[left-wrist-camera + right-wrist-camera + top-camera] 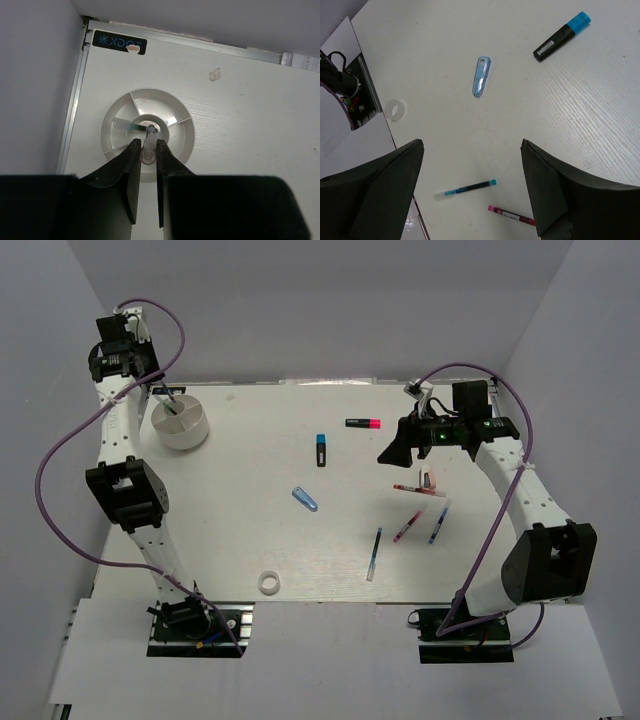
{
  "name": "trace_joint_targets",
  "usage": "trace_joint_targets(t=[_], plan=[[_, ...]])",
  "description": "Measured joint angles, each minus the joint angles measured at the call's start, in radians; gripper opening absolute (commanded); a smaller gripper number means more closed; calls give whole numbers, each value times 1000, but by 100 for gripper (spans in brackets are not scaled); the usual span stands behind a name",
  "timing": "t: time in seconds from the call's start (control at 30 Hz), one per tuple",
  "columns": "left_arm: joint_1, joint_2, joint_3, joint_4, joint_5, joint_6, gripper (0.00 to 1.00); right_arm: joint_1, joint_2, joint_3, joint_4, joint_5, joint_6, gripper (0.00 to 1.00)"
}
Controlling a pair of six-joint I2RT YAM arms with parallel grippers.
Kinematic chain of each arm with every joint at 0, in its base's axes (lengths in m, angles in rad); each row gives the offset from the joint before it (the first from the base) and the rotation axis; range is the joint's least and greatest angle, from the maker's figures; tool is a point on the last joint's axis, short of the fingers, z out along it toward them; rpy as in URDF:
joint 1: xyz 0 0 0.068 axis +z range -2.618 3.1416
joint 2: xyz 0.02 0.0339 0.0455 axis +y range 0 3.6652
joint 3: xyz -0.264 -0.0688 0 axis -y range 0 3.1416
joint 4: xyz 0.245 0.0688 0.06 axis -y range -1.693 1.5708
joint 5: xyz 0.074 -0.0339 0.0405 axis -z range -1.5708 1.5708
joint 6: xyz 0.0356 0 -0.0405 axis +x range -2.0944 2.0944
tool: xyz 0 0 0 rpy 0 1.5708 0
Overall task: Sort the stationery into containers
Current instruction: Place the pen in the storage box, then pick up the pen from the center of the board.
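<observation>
Our left gripper pinches a clear pen in near-shut fingers right over the white tub, we judge to drop it in, while our right gripper, wide open and empty, hangs farther back than the loose teal pen.

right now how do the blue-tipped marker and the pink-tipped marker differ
Colour: the blue-tipped marker has a blue end, the pink-tipped marker a pink one. Pose: in the top view the blue-tipped marker runs near to far, while the pink-tipped marker lies crosswise. Place: the pink-tipped marker sits farther back on the table than the blue-tipped marker. Both have black bodies and lie flat, untouched.
</observation>
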Motion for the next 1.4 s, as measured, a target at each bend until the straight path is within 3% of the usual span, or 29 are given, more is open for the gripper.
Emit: trace_joint_targets(t=[0.13, 0.23, 0.3, 0.37, 0.57, 0.67, 0.73, 0.9, 1.07, 1.23, 1.4], plan=[[0, 4, -10, 2, 7, 0, 7, 0, 0, 0, -1, 11, -2, 79], [0, 5, -43, 5, 7, 0, 20, 0, -3, -16, 13, 36, 8, 74], [0, 9, -63, 5, 8, 0, 32, 0, -9, -55, 22, 52, 23, 66], [0, 12, -83, 6, 9, 3, 39, 0, -12, -91, 28, 72, 37, 55], [0, 9, -137, 34, 40, 3, 44, 0, -44, -214, 51, 164, 110, 32], [-3, -19, -200, 69, 80, 5, 46, 3, -84, -272, 63, 214, 182, 29], [-6, -70, -269, 93, 119, 11, 53, 10, -117, -302, 67, 247, 233, 29], [-22, -277, -448, 193, 239, 35, 58, 88, -200, -364, 95, 299, 276, 41], [-45, -463, -510, 236, 435, 141, 61, 232, -202, -364, 74, 315, 6, 61], [-72, -553, -563, 148, 681, 312, 65, 267, -180, -366, -24, 309, -583, 68], [-113, -495, -518, -6, 813, 405, 67, 275, -80, -323, -170, 304, -1114, 71]])
